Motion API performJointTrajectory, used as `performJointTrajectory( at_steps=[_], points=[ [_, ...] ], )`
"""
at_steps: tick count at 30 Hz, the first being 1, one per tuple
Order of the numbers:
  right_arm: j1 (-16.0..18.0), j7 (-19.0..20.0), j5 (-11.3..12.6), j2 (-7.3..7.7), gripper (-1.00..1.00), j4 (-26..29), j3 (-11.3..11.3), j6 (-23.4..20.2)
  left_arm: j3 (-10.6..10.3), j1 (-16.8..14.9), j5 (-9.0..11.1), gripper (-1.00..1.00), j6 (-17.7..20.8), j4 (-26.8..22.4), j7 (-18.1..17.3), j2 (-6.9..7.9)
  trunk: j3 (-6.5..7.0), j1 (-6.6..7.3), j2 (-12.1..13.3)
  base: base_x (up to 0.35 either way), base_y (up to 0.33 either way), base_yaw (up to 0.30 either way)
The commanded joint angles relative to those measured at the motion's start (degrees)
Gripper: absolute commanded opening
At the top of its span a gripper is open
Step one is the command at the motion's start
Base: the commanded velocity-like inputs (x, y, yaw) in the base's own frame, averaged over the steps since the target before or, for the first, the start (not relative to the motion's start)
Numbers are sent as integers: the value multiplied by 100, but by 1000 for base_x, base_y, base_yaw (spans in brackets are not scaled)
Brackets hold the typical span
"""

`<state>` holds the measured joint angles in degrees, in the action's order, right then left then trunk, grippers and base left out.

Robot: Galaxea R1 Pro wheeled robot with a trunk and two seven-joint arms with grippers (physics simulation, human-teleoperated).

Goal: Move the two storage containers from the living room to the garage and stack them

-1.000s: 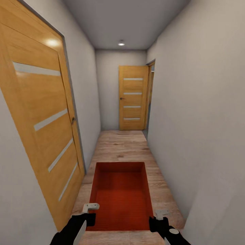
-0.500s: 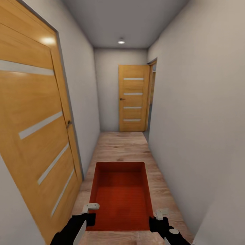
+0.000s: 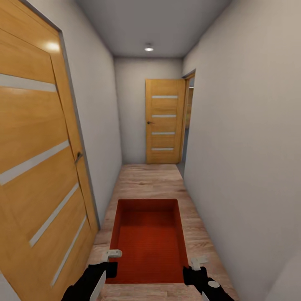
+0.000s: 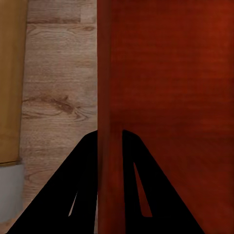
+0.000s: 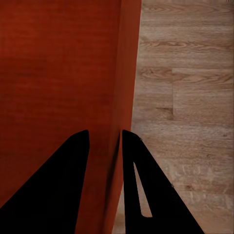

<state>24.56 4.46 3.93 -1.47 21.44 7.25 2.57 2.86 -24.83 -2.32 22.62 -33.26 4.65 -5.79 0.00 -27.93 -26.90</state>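
The robot stands in a narrow hallway with a light wood plank floor (image 3: 150, 179) and plain pale walls. It carries one rust-red storage container (image 3: 148, 242) out in front of it, open top up, held level between both arms above the planks. The left tool (image 3: 109, 261) is clamped on the container's left wall near the corner closest to the robot; in the left wrist view its two dark fingers (image 4: 78, 195) sit one on each side of that thin red wall (image 4: 109, 146), pressed against it. The right tool (image 3: 196, 267) grips the opposite wall the same way, and in the right wrist view one finger (image 5: 58, 180) lies inside the box and the other outside, with the wall (image 5: 127, 97) pinched between them. The container's inside is bare. A honey-coloured panel door (image 3: 37, 167) with pale stripes stands close on the robot's left. Another like it (image 3: 164, 121) stands at the far end of the hallway, beside a doorway (image 3: 188, 121) in the right wall. A round ceiling light (image 3: 149, 48) glows above.
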Motion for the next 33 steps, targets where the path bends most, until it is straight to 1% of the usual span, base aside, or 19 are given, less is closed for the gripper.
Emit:
performJointTrajectory(
  at_steps=[1,33],
  points=[
    [-4,14,38,-1,-100,9,318,25,110,-5,-78,-100,41,-5,27,-12,-1,-5,-3,326,0,0],
    [-4,-33,37,-2,-100,9,321,23,110,-5,-83,-100,41,-5,27,-19,-1,-5,-3,326,0,0]
  ],
)
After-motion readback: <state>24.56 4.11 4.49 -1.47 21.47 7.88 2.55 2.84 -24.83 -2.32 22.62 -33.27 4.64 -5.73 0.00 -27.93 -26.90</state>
